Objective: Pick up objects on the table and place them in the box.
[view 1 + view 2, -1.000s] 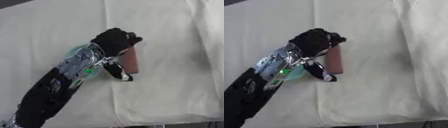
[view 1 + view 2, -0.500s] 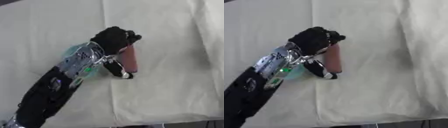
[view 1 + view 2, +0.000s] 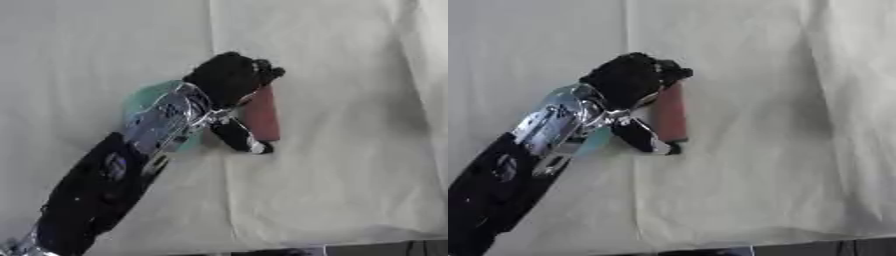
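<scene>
Currently left hand (image 3: 229,82) curled round reddish cylinder (image 3: 262,116), w/ thumb at its lower end, cylinder on white cloth (image 3: 350,150). Box not visible; placing outstanding.

The cylinder (image 3: 261,115) lies lengthwise on the table (image 3: 350,75), at its middle. The left hand (image 3: 229,82) sits at the cylinder's left side, and a round object (image 3: 140,100) lies left of the cylinder, under the arm.
</scene>
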Controlling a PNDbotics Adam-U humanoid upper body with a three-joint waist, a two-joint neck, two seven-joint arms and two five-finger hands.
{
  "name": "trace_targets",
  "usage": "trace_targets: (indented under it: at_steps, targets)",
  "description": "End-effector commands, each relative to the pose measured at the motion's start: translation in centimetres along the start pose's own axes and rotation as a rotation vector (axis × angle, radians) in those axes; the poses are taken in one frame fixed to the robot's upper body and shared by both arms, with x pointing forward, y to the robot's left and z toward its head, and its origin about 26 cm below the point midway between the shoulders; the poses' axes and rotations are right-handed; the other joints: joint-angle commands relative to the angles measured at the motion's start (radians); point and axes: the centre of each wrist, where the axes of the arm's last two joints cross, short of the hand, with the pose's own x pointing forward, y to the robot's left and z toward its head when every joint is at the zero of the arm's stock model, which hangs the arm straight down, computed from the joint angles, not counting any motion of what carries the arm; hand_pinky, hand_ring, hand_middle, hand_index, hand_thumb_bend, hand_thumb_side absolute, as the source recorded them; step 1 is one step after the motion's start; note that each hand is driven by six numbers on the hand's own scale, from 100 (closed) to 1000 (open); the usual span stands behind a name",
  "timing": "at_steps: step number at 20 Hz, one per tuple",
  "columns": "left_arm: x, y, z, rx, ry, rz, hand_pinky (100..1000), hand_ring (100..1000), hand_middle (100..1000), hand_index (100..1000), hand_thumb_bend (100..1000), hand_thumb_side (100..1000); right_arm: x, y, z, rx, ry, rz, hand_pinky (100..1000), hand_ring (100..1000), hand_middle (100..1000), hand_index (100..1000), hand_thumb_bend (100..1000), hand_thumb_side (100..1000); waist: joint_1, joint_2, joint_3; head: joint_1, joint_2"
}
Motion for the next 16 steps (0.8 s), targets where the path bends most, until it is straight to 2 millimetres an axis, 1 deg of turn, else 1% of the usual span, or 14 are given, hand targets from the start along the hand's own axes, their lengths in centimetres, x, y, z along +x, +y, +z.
trace_targets:
  at_steps: [1,3,5,8,9,10,11,12,13,14,16]
  targets:
    - [-0.1,-0.54,-0.08,-0.002,0.017,0.003,743,718,817,1000,576,626,0.44,-0.39,-0.59,0.008,-0.032,0.007,397,608,871,812,100,490,-0.015,-0.009,-0.002,0.011,-0.004]
    - [-0.01,-0.77,-0.11,0.001,0.02,0.007,733,707,803,1000,549,537,0.42,-0.38,-0.6,0.009,-0.033,0.005,397,608,871,812,100,491,-0.015,-0.008,-0.002,0.011,-0.004]
    - [0.03,-0.91,-0.1,0.006,0.024,0.007,721,694,781,999,529,473,0.41,-0.39,-0.59,0.01,-0.032,0.003,397,608,871,812,100,490,-0.014,-0.007,-0.003,0.011,-0.004]
    - [-0.06,-0.85,0.01,0.032,0.04,0.003,669,639,696,922,461,348,0.38,-0.4,-0.53,0.011,-0.03,0.002,397,608,871,812,100,490,-0.013,-0.008,-0.003,0.011,-0.004]
    - [-0.07,-0.81,0.05,0.042,0.044,0.002,644,616,661,887,441,311,0.37,-0.41,-0.52,0.011,-0.029,0.002,397,608,871,812,100,490,-0.013,-0.008,-0.003,0.011,-0.004]
    - [-0.11,-0.66,0.11,0.06,0.05,0.001,583,580,610,829,399,258,0.36,-0.41,-0.48,0.011,-0.028,0.002,397,608,871,812,100,490,-0.013,-0.009,-0.003,0.011,-0.004]
    - [-0.15,-0.51,0.18,0.078,0.055,0.001,508,528,548,737,325,148,0.34,-0.41,-0.45,0.012,-0.027,0.002,397,608,871,812,100,490,-0.012,-0.01,-0.003,0.012,-0.004]
    - [-0.2,-0.34,0.26,0.099,0.062,0.004,438,489,504,665,234,100,0.33,-0.41,-0.41,0.012,-0.025,0.002,397,608,871,811,100,490,-0.012,-0.011,-0.002,0.012,-0.004]
    - [-0.23,-0.23,0.32,0.116,0.068,0.008,385,462,476,607,189,100,0.32,-0.42,-0.38,0.012,-0.024,0.002,397,608,871,811,100,490,-0.012,-0.011,-0.002,0.012,-0.004]
    - [-0.25,-0.14,0.36,0.131,0.072,0.012,347,441,456,567,163,100,0.31,-0.42,-0.35,0.013,-0.023,0.002,397,608,871,811,100,490,-0.012,-0.012,-0.002,0.012,-0.004]
    - [-0.29,-0.06,0.39,0.148,0.073,0.021,311,422,440,536,144,100,0.29,-0.42,-0.31,0.013,-0.021,0.002,397,608,871,811,100,491,-0.012,-0.014,-0.003,0.012,-0.004]
